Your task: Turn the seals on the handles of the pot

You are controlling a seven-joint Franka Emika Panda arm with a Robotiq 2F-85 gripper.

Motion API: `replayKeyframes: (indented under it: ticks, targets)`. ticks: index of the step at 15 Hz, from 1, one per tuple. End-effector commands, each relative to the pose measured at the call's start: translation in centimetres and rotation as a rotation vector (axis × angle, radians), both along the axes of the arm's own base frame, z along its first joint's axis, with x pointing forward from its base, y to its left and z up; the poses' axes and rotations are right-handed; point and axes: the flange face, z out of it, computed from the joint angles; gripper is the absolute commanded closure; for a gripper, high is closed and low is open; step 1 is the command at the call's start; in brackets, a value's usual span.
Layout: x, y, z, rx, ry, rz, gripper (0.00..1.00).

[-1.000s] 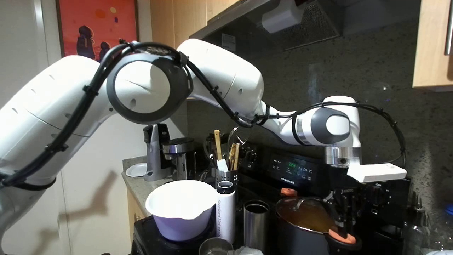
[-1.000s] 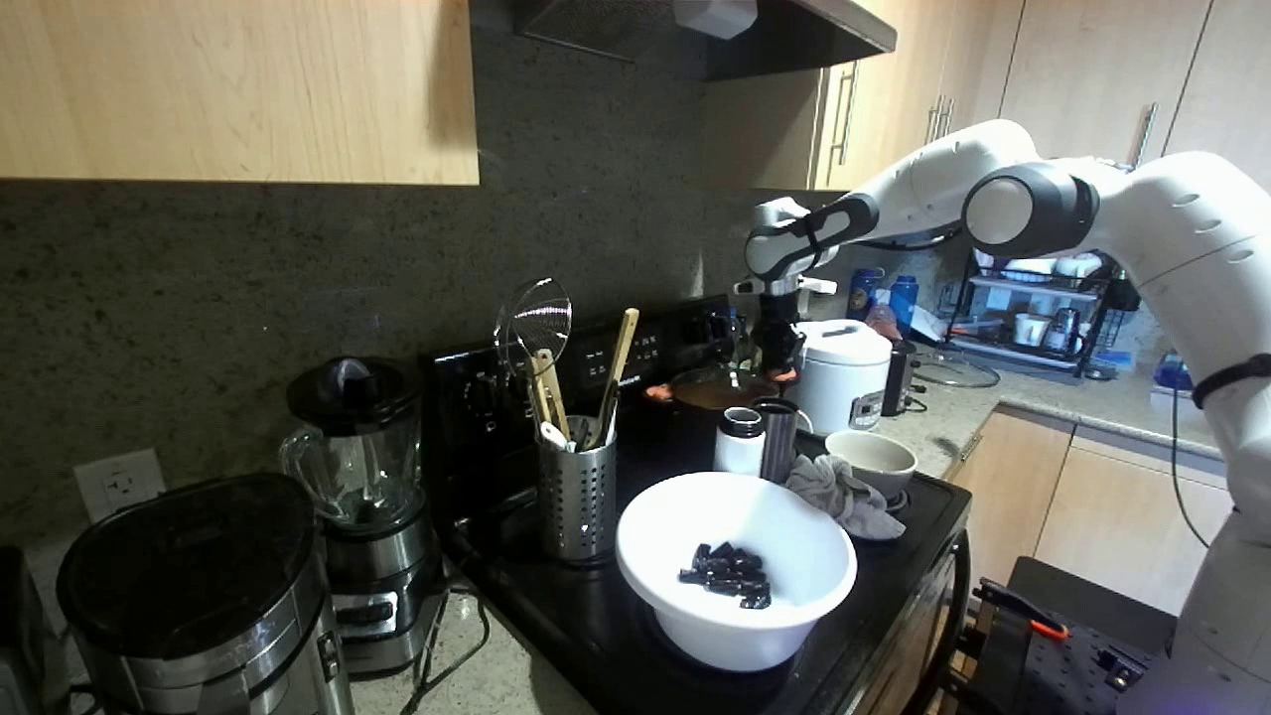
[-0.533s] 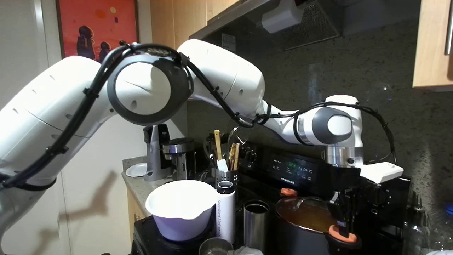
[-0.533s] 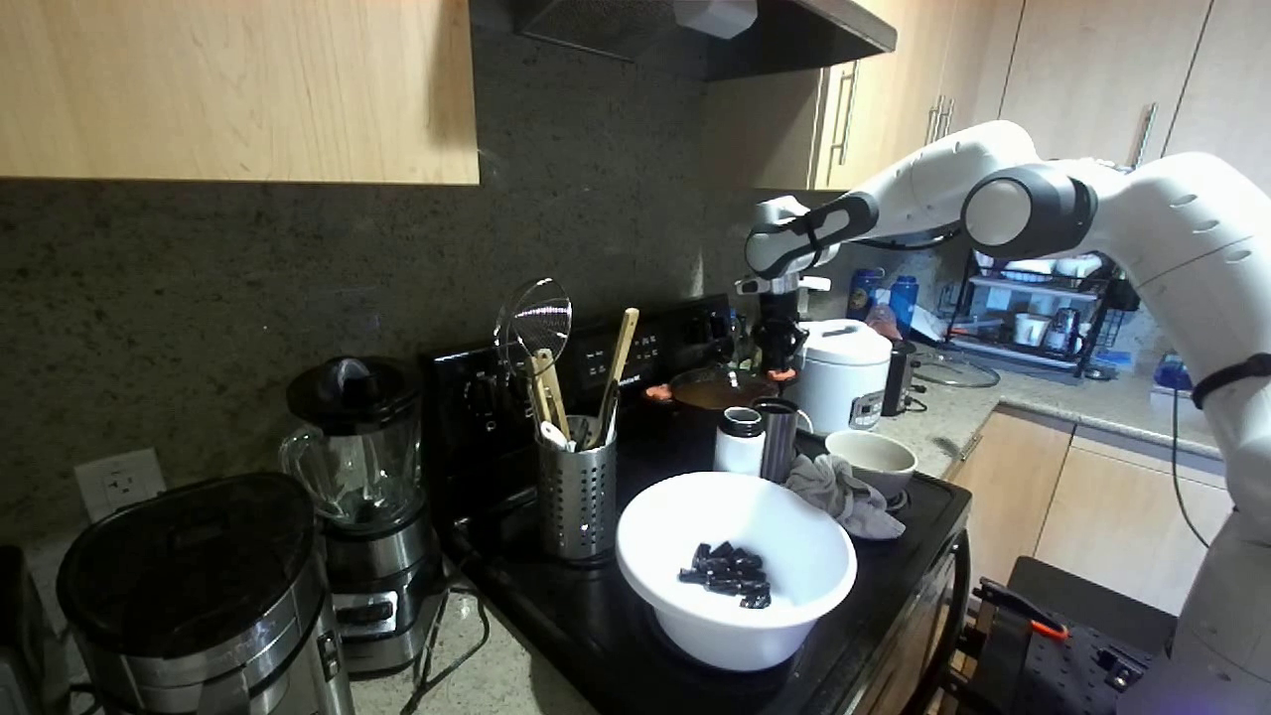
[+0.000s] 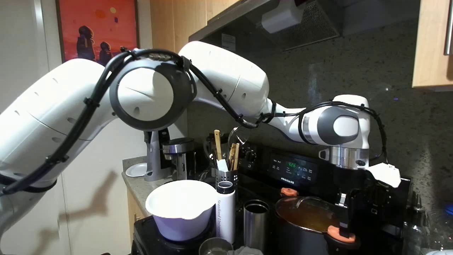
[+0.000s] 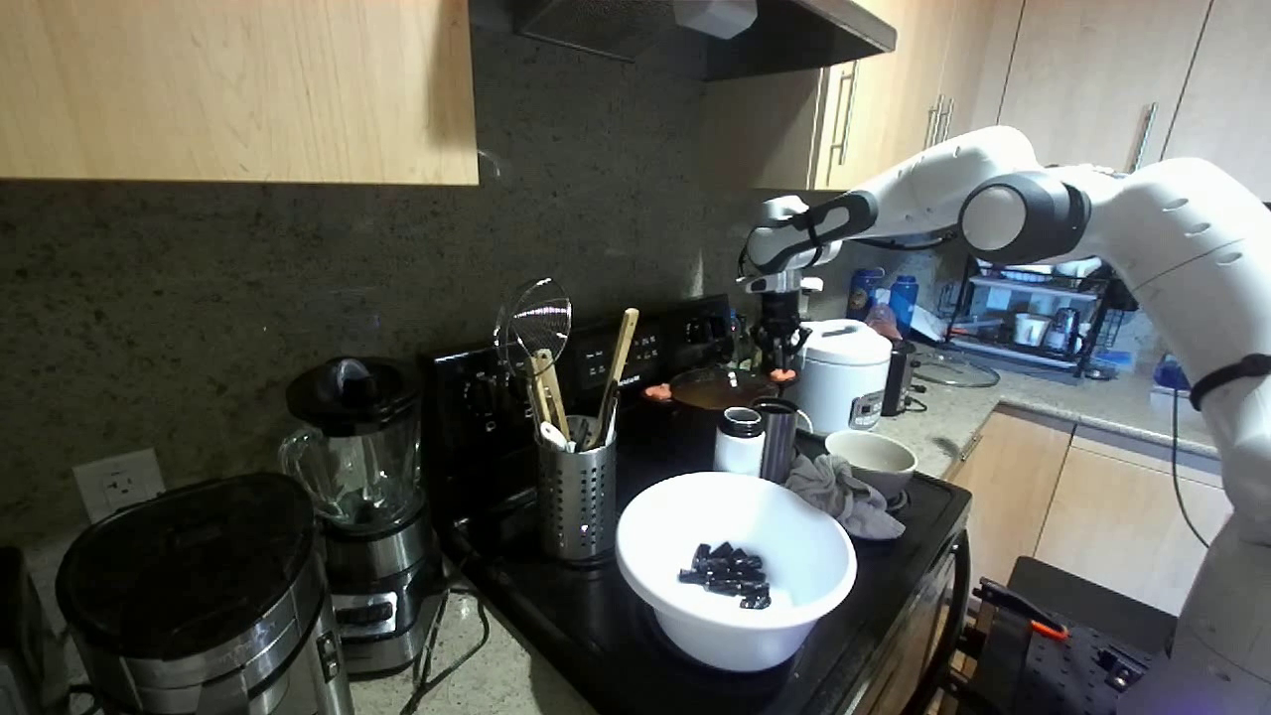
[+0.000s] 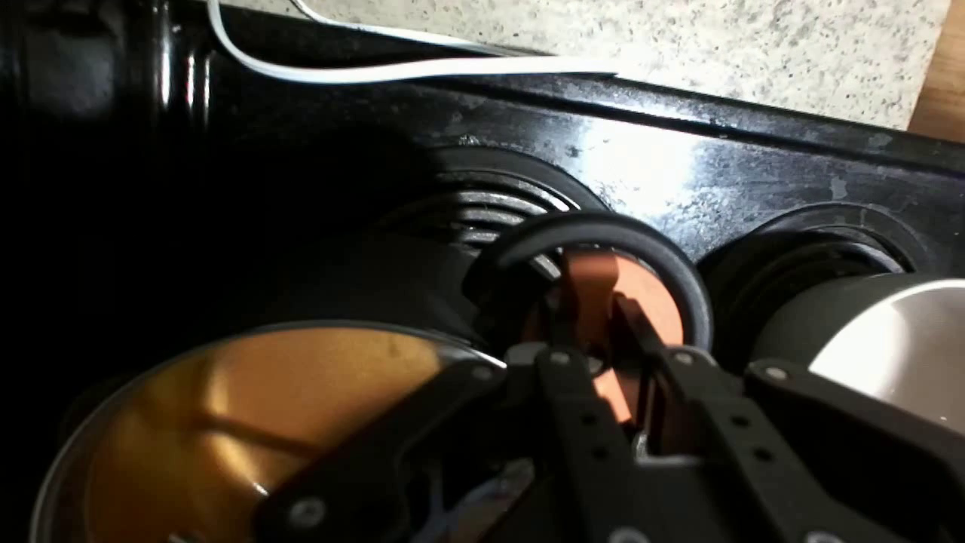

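Observation:
The dark pot [image 5: 297,238] has a glass lid showing an orange-brown inside; it also shows in the wrist view [image 7: 324,377]. One orange-pink seal [image 5: 289,192] sits on the handle by the stove's back panel. The other seal [image 5: 335,231], with a raised ridge, sits inside the black loop handle [image 7: 603,225]; it shows in the wrist view [image 7: 654,300]. My gripper [image 7: 588,305] points down over this seal. Its fingertips lie close on both sides of the ridge and appear shut on it. The seal's lower part is hidden by the fingers.
A steel tumbler [image 5: 255,223], a white bottle [image 5: 225,214] and a white bowl [image 5: 180,209] stand beside the pot. A white rice cooker [image 6: 844,367] is behind the gripper. The stove's control panel [image 5: 292,170] rises behind. A cream bowl [image 7: 905,339] is near the handle.
My gripper has twisted about its upright axis over the seal, and the white wrist box has swung round. The wrist has shifted slightly right in an exterior view. The fingertips stay at the seal.

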Motion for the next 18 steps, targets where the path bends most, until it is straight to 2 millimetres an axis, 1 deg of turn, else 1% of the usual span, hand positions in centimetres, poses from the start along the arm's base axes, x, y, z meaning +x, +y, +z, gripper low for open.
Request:
replayKeyframes:
  ticks: [1, 9, 14, 15, 16, 17, 18]
  targets:
    - [0.3, 0.0, 0.2, 0.063, 0.032, 0.113, 0.95]
    - [0.3, -0.5, 0.4, 0.131, 0.049, 0.299, 0.95]
    - [-0.2, -0.2, 0.6, 0.2, 0.076, 0.464, 0.95]
    - [-0.5, 0.1, 0.7, 0.208, 0.079, 0.512, 0.95]
    - [-0.3, 1.0, 1.0, 0.206, 0.079, 0.555, 0.95]
    - [0.6, 3.9, 1.5, 0.191, 0.079, 0.58, 0.95]
    - [0.7, 4.9, 1.7, 0.187, 0.079, 0.61, 0.95]
